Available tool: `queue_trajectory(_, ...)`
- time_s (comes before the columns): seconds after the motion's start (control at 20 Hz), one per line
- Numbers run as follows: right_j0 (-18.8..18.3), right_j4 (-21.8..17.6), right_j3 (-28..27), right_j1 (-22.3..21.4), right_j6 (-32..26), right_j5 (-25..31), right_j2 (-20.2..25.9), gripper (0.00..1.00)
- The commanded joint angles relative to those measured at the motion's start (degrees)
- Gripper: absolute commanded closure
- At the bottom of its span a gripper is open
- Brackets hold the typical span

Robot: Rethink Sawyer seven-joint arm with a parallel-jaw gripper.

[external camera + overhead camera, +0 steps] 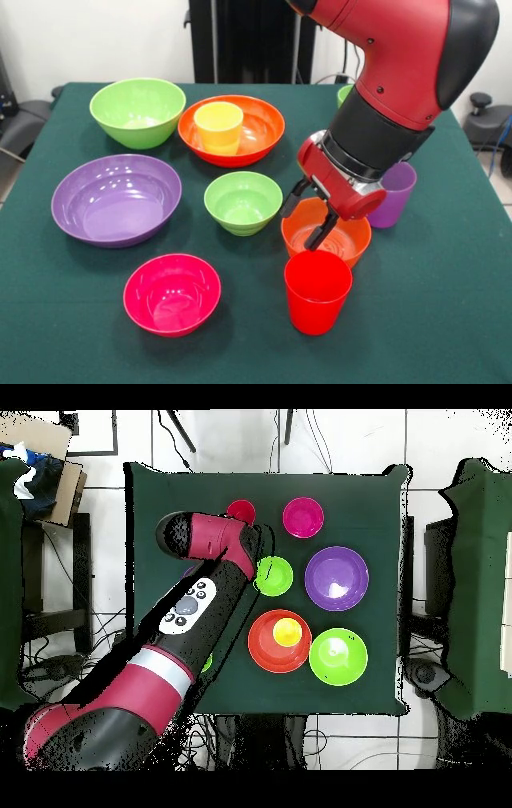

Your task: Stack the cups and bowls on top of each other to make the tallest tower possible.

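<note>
Front view: your gripper (312, 216) hangs over the small orange bowl (346, 237), fingers spread apart with nothing between them, tips inside the bowl's rim line at its near-left side. The red cup (318, 290) stands upright, mouth up, just beside that bowl at about 6 o'clock from the gripper and lower. The yellow cup (218, 126) already sits in the large orange bowl (262, 120) at 10 o'clock, well apart from you.
</note>
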Motion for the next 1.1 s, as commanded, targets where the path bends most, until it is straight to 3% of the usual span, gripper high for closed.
queue_trajectory(0.05, 0.7, 1.3, -1.0, 0.6, 11.0, 0.9, 5.7, 0.00)
queue_trajectory(0.35, 0.5, 1.1, 0.7, -1.1, 10.0, 0.9, 6.4, 0.00)
queue_trajectory(0.85, 2.5, 0.4, 7.1, -10.5, 7.3, 11.8, 7.3, 0.00)
queue_trajectory(1.1, 3.0, -0.1, 7.0, -11.4, 7.8, 14.1, 6.8, 0.00)
